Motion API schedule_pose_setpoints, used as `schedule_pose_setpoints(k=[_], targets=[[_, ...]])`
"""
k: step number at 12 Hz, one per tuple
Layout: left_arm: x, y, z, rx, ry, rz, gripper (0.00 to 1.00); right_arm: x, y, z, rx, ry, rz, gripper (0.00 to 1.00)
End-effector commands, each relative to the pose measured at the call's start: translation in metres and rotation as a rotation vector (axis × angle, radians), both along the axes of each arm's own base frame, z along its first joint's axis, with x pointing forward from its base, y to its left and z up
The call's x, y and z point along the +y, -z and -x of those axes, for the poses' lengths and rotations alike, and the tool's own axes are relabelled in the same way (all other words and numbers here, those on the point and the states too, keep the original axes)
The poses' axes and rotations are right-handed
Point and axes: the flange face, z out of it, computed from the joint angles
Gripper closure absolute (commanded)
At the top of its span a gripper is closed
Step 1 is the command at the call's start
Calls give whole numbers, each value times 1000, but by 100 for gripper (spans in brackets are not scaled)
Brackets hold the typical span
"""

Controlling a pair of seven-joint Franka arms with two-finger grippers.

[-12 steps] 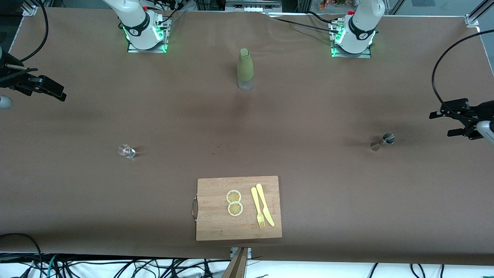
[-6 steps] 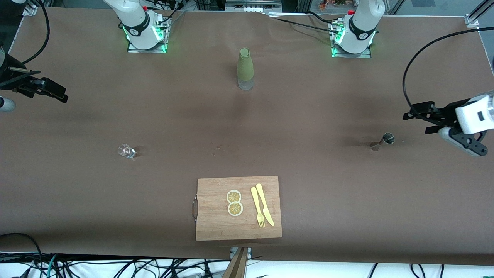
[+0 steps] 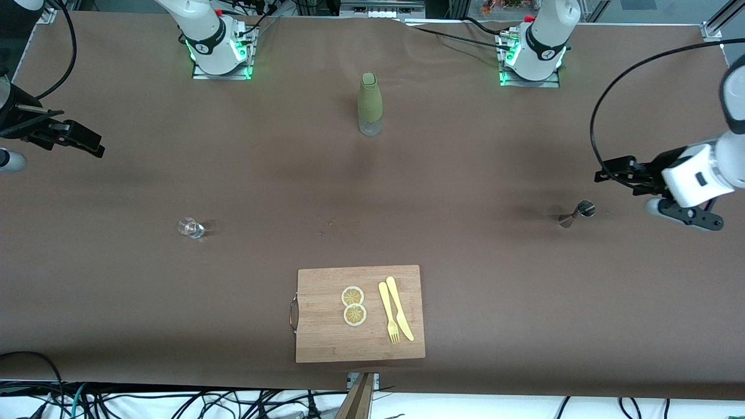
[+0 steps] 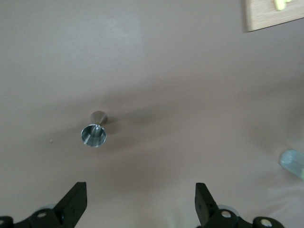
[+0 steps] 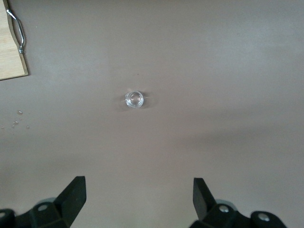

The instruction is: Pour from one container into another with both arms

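Hovering wide open (both empty): left tool (image 3: 608, 169), right tool (image 3: 87, 142).

The worktop (image 3: 495, 279) lies mostly bare. The left hand (image 3: 618, 170), fingers spread wide, hangs over open surface near the metal jigger (image 3: 576, 213). The right hand (image 3: 75, 137), also spread, is over its own end, well apart from the small glass (image 3: 190, 227). The bottle (image 3: 370, 105) (standing upright) and cutting board (image 3: 326, 326) occupy the middle.
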Motion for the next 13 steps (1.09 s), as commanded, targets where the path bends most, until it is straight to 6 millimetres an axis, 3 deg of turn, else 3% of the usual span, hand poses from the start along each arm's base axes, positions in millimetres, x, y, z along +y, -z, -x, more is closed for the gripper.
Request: schedule_pose_setpoints(k=[1,4,7,9,13], targets=[[-4,-35,14,-44,-36,-95,0,2,-4,0,-9,-15,-11,0],[-3,-62,28,-15,-77,-142,0,3,-3,0,-7,-16,-11,0],[-2,-76,42,40,-142,-184,0,3,-4,0,-9,-16,-11,0],[4,-103,56,-15,-150,-181,0,3,-3,0,-7,-21,-11,0],[4,-106,66,-19,-152,-182,0,3,-2,0,-5,-22,-11,0]])
